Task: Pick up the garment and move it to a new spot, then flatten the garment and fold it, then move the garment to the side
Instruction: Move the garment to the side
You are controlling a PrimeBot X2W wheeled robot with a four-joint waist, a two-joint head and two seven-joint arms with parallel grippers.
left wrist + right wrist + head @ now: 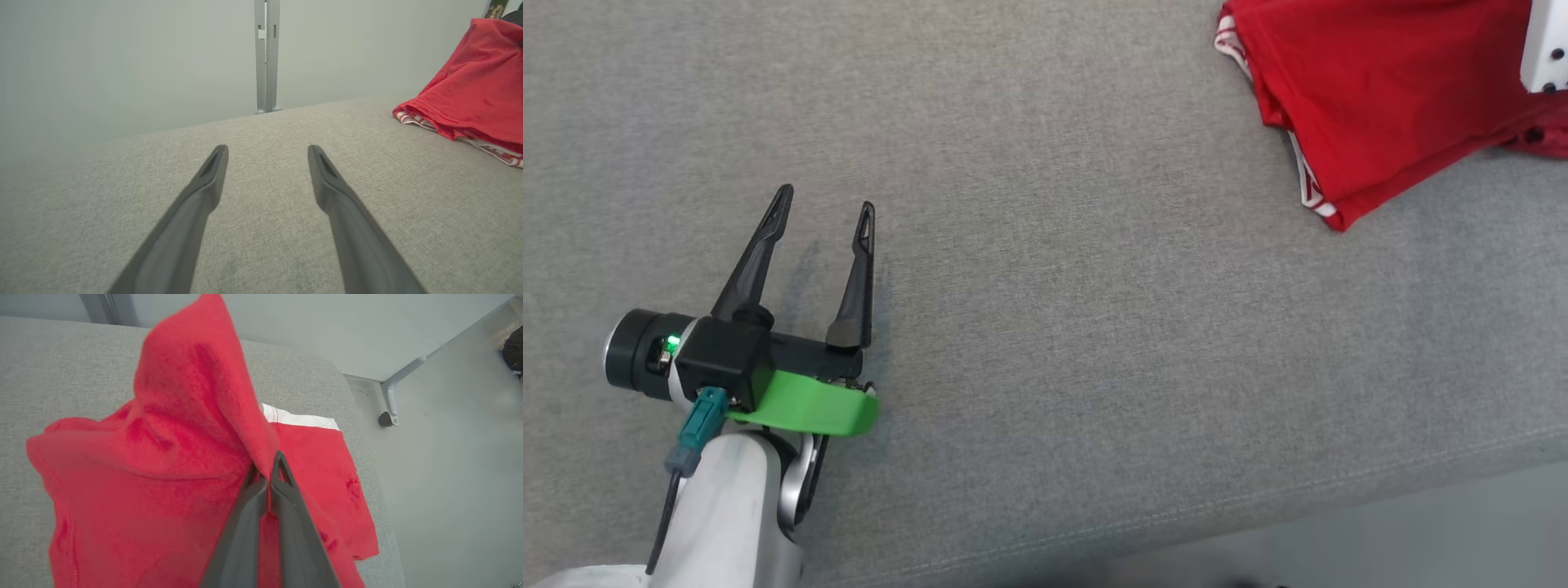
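Observation:
The garment is red with a white striped hem and lies bunched at the far right of the grey cushioned surface. In the right wrist view my right gripper is shut on a fold of the garment, and that fold rises in a peak above the fingertips. A white part of the right arm shows over the garment at the top right of the head view. My left gripper stands open at the lower left, over bare fabric and far from the garment, nothing between its fingers.
The cushion's front edge runs along the lower right, with pale floor beyond it. A grey metal post stands behind the far edge. Past the cushion's right side a metal leg with a caster rests on the floor.

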